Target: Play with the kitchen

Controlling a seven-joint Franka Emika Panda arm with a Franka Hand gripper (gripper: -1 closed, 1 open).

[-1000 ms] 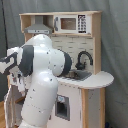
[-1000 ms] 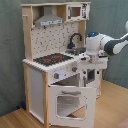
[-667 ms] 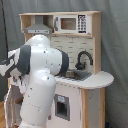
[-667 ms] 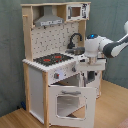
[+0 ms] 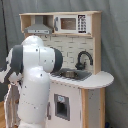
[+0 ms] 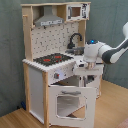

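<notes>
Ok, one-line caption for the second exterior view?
Panda arm reaching down in front of the toy kitchen counter near the sink, oven door hanging open below the stovetop.

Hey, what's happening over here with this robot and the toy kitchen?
A white robot arm is working at a toy kitchen. In the second exterior view its wrist hangs in front of the counter, near the sink and black faucet. The oven door below the stovetop stands swung open. The gripper itself is hard to make out, and nothing shows in its grasp. In the first exterior view the arm's body blocks much of the kitchen's front.
</notes>
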